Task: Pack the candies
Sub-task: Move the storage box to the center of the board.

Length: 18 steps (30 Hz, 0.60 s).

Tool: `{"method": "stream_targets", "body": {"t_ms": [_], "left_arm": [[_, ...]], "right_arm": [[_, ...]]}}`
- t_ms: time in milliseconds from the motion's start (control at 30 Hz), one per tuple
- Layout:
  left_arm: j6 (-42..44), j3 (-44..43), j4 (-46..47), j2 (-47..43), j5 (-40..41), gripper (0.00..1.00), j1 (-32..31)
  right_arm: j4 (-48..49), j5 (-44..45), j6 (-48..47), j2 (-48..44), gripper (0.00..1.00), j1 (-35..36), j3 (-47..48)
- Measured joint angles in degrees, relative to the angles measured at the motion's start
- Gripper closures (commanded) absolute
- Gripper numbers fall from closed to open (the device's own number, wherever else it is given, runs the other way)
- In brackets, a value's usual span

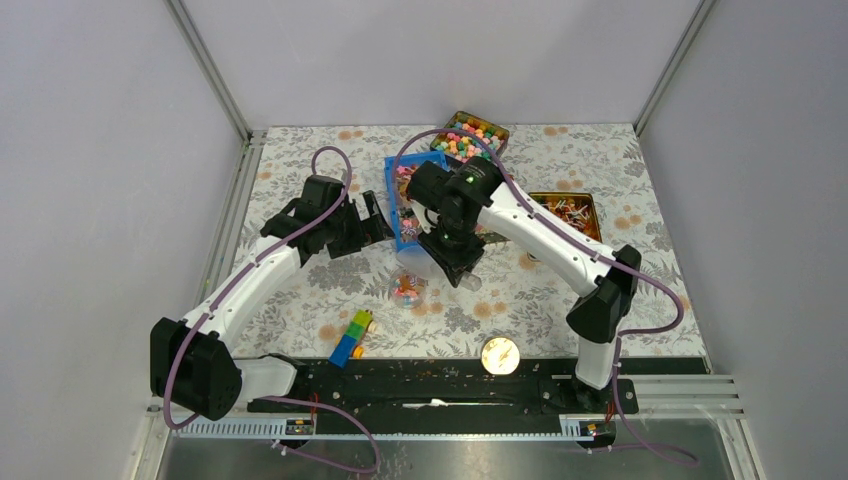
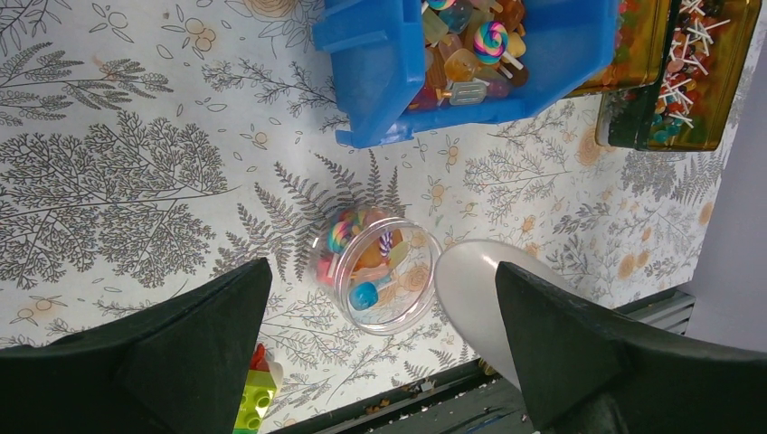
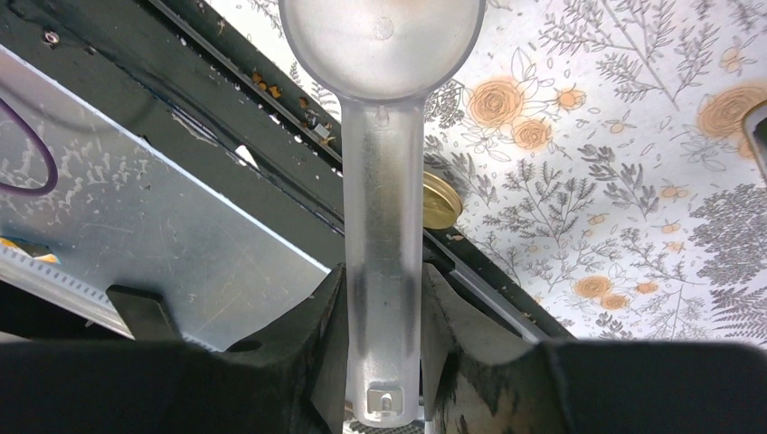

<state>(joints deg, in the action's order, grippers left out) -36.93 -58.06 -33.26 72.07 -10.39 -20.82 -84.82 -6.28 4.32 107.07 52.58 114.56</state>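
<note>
right gripper [image 3: 384, 276] jaws pressed onto the handle of a clear spoon [image 3: 381, 54]; left gripper [image 2: 383, 265] jaws spread wide, holding nothing, hanging above the jar [image 2: 418, 307] so its fingers frame it in the wrist view

candies [image 2: 470, 59] mostly heaped in the blue bin [image 2: 380, 54]; a few already in the jar; cannot tell if the spoon bowl carries any

risks, judged:
- spoon bowl sits just beside the jar rim; a sideways brush could slide or tip a light, part-filled jar and scatter its contents
- a tilt made short of the mouth drops sweets on the cloth
- the spoon lies to the right of the left fingers; lowering them now could trap it or knock the two arms together

room:
- bare cloth to the left of the jar, best exit for the left arm
- far side walled by the bin; a tin [image 1: 592, 205] further right
- near side tight: blocks [image 1: 350, 338], gold lid [image 1: 500, 355], black rail [image 1: 430, 385]
</note>
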Motion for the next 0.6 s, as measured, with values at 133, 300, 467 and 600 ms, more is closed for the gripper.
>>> {"method": "stream_targets", "body": {"t_ms": [133,300,467,600], "left_arm": [[-0.46,0.0,0.59,0.13,-0.66,0.02,0.0],[-0.92,-0.13,2.16,1.7,-1.99,0.04,0.0],[-1.09,-1.07,2.49,4.17,-3.04,0.04,0.0],[-1.07,-3.04,2.51,6.36,-3.39,0.06,0.04]], "right_arm": [[0.11,1.31,-0.13,-0.26,1.0,-1.09,0.79],[0.26,2.67,-0.24,-0.28,1.0,-5.01,1.14],[0.35,6.56,-0.11,-0.28,1.0,-8.0,2.73],[0.44,8.55,0.31,-0.24,1.0,-9.51,4.72]]}}
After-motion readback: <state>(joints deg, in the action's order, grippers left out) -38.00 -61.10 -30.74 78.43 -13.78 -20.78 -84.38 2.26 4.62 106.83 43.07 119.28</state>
